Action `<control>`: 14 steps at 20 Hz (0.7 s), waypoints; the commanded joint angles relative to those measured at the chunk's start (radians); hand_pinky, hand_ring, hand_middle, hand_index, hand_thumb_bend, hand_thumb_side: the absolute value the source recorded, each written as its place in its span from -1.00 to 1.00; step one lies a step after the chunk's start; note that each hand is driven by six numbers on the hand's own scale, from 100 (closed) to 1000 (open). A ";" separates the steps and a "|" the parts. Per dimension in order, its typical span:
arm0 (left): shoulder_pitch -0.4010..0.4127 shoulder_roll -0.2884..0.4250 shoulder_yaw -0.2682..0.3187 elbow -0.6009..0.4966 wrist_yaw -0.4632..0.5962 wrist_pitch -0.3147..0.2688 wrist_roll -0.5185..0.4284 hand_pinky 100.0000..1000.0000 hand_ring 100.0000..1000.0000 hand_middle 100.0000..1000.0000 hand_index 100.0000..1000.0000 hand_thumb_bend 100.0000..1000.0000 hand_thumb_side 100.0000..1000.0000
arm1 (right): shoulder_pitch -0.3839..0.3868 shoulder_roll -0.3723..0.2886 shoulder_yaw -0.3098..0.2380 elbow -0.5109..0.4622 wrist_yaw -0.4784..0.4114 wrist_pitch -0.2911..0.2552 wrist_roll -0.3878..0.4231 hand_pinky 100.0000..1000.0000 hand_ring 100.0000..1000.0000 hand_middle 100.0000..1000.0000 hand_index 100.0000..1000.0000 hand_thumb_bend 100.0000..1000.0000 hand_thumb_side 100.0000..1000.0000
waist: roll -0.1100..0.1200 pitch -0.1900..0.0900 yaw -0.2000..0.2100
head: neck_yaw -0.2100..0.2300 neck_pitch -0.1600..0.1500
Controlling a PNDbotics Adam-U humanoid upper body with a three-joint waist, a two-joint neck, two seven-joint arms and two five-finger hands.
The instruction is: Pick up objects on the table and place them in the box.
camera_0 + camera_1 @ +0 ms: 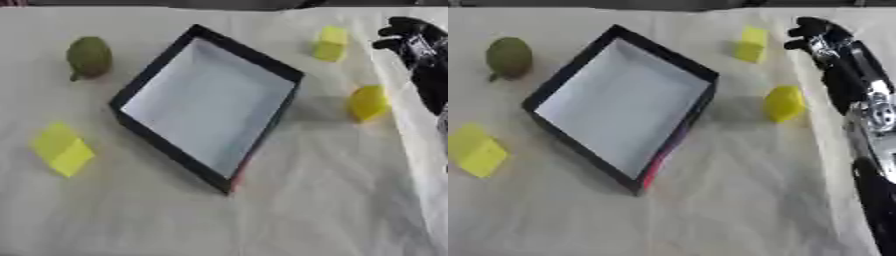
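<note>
The box [206,102] sits skewed mid-table, empty, ringed by what must go in: a lemon [367,102] just to its right, a yellow block [331,43] beyond, another block [61,148] and a green fruit [89,56] on the left. The right hand [815,34] hovers near the far block, fingers spread, holding nothing, likely nearest pickings. Pale cloth covers the table [332,210].

The box [210,102] lies between two objects left [88,57] and two right [367,102].
</note>
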 commanded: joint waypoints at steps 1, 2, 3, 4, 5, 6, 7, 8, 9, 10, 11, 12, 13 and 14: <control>-0.013 0.018 0.004 -0.014 0.004 -0.002 -0.004 0.61 0.42 0.39 0.68 -1.00 0.38 | -0.006 -0.021 -0.011 -0.019 -0.005 0.001 -0.001 1.00 0.42 0.38 0.59 -1.00 0.10 | 0.003 -0.008 -0.001 | 0.000 0.000; -0.013 0.018 0.003 -0.014 0.004 -0.002 -0.005 0.61 0.42 0.38 0.68 -1.00 0.38 | -0.006 -0.021 -0.011 -0.019 -0.005 0.001 -0.001 1.00 0.42 0.38 0.59 -1.00 0.10 | 0.003 -0.008 -0.001 | -0.001 -0.001; -0.013 0.018 0.003 -0.014 0.004 -0.002 -0.005 0.61 0.42 0.38 0.68 -1.00 0.38 | -0.005 -0.021 -0.011 -0.018 -0.005 0.001 -0.001 1.00 0.42 0.38 0.59 -1.00 0.10 | 0.003 -0.008 -0.001 | -0.002 -0.001; -0.013 0.017 0.003 -0.014 0.004 -0.002 -0.005 0.60 0.42 0.38 0.68 -1.00 0.38 | -0.005 -0.021 -0.011 -0.018 -0.005 0.001 -0.001 1.00 0.42 0.38 0.59 -1.00 0.10 | 0.003 -0.009 -0.001 | -0.002 -0.002; -0.013 0.017 0.003 -0.014 0.004 -0.002 -0.005 0.60 0.42 0.38 0.68 -1.00 0.38 | -0.004 -0.022 -0.011 -0.018 -0.005 0.001 -0.001 1.00 0.42 0.38 0.59 -1.00 0.10 | 0.003 -0.009 -0.001 | -0.003 -0.004; -0.013 0.017 0.004 -0.014 0.005 -0.002 -0.005 0.60 0.42 0.38 0.68 -1.00 0.38 | -0.004 -0.022 -0.011 -0.018 -0.004 0.001 -0.002 1.00 0.42 0.38 0.59 -1.00 0.10 | 0.003 -0.009 -0.001 | -0.004 -0.004; -0.013 0.017 0.004 -0.015 0.005 -0.003 -0.004 0.60 0.42 0.38 0.68 -1.00 0.38 | -0.003 -0.022 -0.012 -0.018 -0.004 0.001 -0.002 1.00 0.42 0.38 0.59 -1.00 0.10 | 0.003 -0.009 -0.001 | -0.004 -0.005; -0.013 0.017 0.004 -0.015 0.005 -0.002 -0.004 0.61 0.42 0.38 0.68 -1.00 0.38 | -0.004 -0.023 -0.012 -0.018 -0.004 0.001 -0.002 1.00 0.43 0.38 0.60 -1.00 0.10 | 0.003 -0.010 0.000 | -0.004 -0.005; -0.013 0.017 0.003 -0.015 0.005 -0.002 -0.004 0.60 0.42 0.38 0.68 -1.00 0.38 | -0.004 -0.023 -0.012 -0.019 -0.004 0.001 -0.001 1.00 0.43 0.38 0.60 -1.00 0.09 | 0.003 -0.010 0.000 | -0.005 -0.006; -0.013 0.017 0.003 -0.015 0.005 -0.002 -0.005 0.60 0.42 0.38 0.68 -1.00 0.38 | -0.005 -0.024 -0.012 -0.019 -0.003 0.001 0.000 1.00 0.43 0.38 0.60 -1.00 0.09 | 0.003 -0.010 0.000 | -0.004 -0.007; -0.013 0.017 0.003 -0.015 0.005 -0.002 -0.005 0.60 0.42 0.38 0.68 -1.00 0.38 | -0.005 -0.024 -0.012 -0.019 -0.003 0.002 0.001 1.00 0.43 0.38 0.60 -1.00 0.09 | 0.003 -0.010 0.000 | -0.004 -0.010; -0.013 0.017 0.003 -0.015 0.005 -0.002 -0.005 0.60 0.42 0.38 0.68 -1.00 0.38 | -0.005 -0.024 -0.013 -0.019 -0.004 0.002 0.000 1.00 0.43 0.38 0.60 -1.00 0.09 | 0.003 -0.010 0.000 | -0.004 -0.012; -0.013 0.017 0.003 -0.015 0.005 -0.002 -0.005 0.60 0.42 0.38 0.68 -1.00 0.38 | -0.005 -0.024 -0.013 -0.020 -0.004 0.002 0.000 1.00 0.43 0.38 0.60 -1.00 0.09 | 0.003 -0.010 0.000 | -0.004 -0.013; -0.013 0.017 0.003 -0.015 0.005 -0.002 -0.004 0.60 0.42 0.38 0.68 -1.00 0.38 | -0.005 -0.024 -0.014 -0.020 -0.005 0.001 -0.001 1.00 0.43 0.38 0.60 -1.00 0.09 | 0.003 -0.010 0.000 | -0.004 -0.014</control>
